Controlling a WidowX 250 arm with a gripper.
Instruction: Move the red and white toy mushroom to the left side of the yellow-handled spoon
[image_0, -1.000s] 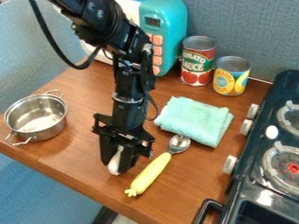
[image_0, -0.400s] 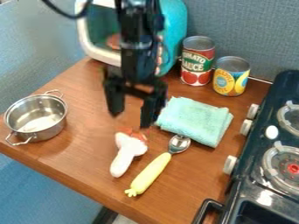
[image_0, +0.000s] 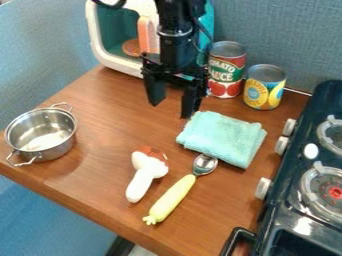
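The hand is released, its two fingers spread apart and pointing down, with nothing between them. It hangs over the far part of the worktop, in front of the toy microwave. Its right finger is just beside the far-left corner of the folded turquoise cloth; contact between the two cannot be determined. The white toy mushroom, with a reddish-brown patch on its cap, lies on the near-middle part of the worktop, well apart from the hand. Its cap points to the far side and its stem to the near side. Just to its right lies a spoon with a yellow handle, set diagonally, its metal bowl at the far right end, near the cloth. A two-handled metal pot stands upright at the left edge. At the far right, a red-labelled can and a shorter yellow-labelled can stand upright beside each other. The microwave has a white front frame and a teal cavity. A dark toy stove with white knobs occupies the right side.
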